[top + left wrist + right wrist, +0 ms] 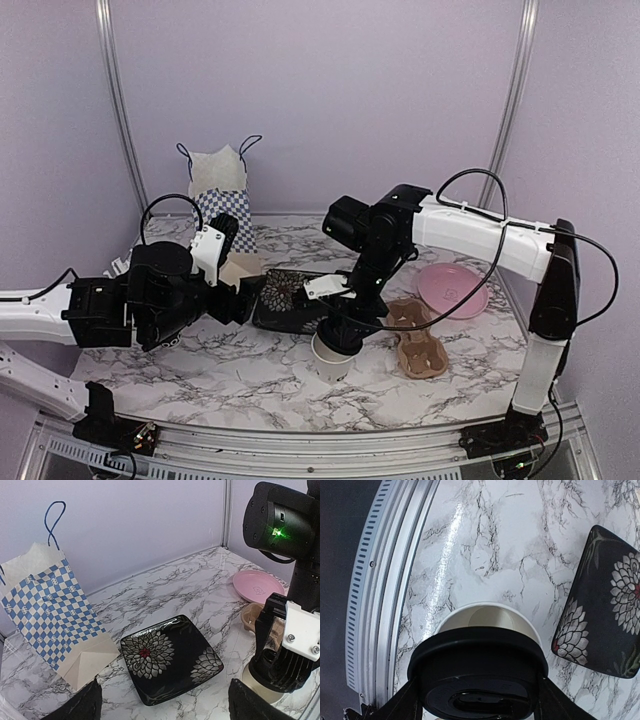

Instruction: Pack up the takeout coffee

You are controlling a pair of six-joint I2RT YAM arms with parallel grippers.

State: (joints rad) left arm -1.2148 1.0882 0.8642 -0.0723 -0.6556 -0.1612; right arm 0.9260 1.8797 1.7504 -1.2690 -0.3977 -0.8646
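The takeout coffee cup [332,362] is a white paper cup standing on the marble table near the front. In the right wrist view its open rim [487,612] shows, with nothing visible inside. My right gripper [345,325] is shut on the round black lid [477,675] and holds it tilted over the right part of the cup's rim; whether the lid touches the rim I cannot tell. My left gripper [165,702] is open and empty, high over the near edge of a black flowered plate [170,657]. The cup's white side [255,686] shows under the right gripper in the left wrist view.
A blue-and-white checked paper bag [225,200] stands open at the back left, also in the left wrist view [50,610]. The black plate [290,300] lies left of the cup. A brown cardboard cup carrier [418,342] and a pink plate [452,290] lie to the right.
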